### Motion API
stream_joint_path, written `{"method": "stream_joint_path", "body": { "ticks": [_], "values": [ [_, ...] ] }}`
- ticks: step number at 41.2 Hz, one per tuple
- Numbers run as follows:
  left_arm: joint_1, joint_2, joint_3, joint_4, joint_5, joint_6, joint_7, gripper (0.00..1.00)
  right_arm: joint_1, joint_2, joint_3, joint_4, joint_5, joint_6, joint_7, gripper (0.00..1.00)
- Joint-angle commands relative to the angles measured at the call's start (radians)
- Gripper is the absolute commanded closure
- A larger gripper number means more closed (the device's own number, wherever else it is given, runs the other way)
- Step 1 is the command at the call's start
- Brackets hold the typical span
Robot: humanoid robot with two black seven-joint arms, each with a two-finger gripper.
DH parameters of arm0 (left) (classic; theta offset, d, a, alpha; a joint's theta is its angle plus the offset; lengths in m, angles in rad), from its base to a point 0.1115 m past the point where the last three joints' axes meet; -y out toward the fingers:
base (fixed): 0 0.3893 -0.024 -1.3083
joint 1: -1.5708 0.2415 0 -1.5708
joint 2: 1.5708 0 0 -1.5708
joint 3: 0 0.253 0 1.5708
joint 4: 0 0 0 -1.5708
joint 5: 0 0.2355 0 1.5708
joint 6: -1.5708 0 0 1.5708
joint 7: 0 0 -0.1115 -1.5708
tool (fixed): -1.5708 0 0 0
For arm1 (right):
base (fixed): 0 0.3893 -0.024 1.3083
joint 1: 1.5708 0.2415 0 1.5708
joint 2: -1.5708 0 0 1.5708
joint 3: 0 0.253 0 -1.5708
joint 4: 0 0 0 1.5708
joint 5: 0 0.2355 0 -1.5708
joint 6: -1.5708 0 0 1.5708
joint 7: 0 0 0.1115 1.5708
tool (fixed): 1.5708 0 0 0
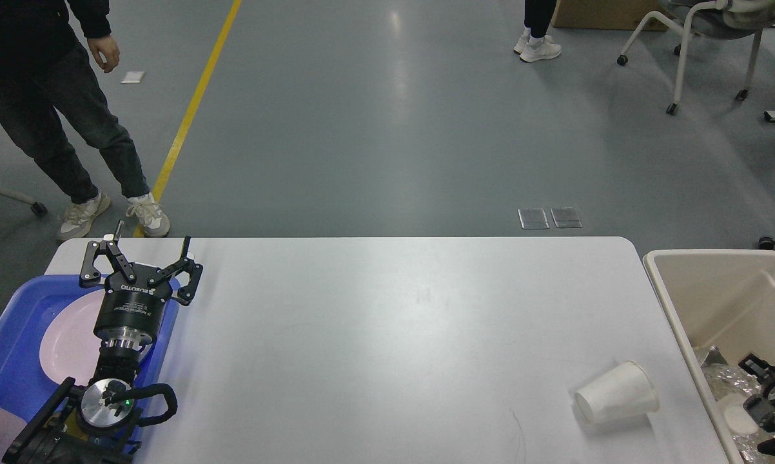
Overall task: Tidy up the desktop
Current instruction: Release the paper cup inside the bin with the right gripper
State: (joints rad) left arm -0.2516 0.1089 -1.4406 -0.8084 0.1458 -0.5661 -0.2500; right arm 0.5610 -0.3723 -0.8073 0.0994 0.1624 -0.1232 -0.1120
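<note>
desktop (374, 335) | left end effector (150, 240) over its far-left corner, fingers apart

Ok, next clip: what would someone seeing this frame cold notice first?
Probably the white paper cup lying on its side near the right end of the desktop, close to the beige bin. Next, the left gripper, open, poised above the blue tray with the pink plate. The right gripper sits over the bin's contents, too dark to read.
</note>
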Motion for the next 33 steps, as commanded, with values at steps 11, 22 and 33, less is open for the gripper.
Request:
{"method": "stream_joint_path", "body": {
  "ticks": [11, 22, 33],
  "values": [
    [0.0, 0.0, -0.001, 0.0, 0.0, 0.0, 0.0, 0.04, 0.305, -0.151, -0.136, 0.341, -0.037, 0.083, -0.005, 0.0],
    [0.0, 0.0, 0.0, 0.0, 0.0, 0.0, 0.0, 0.04, 0.776, -0.211, -0.421, 0.683, -0.04, 0.379, -0.005, 0.0],
    [0.0, 0.0, 0.0, 0.0, 0.0, 0.0, 0.0, 0.04, 1.109, -0.155, -0.579, 0.942, -0.041, 0.563, -0.006, 0.0]
  ]
}}
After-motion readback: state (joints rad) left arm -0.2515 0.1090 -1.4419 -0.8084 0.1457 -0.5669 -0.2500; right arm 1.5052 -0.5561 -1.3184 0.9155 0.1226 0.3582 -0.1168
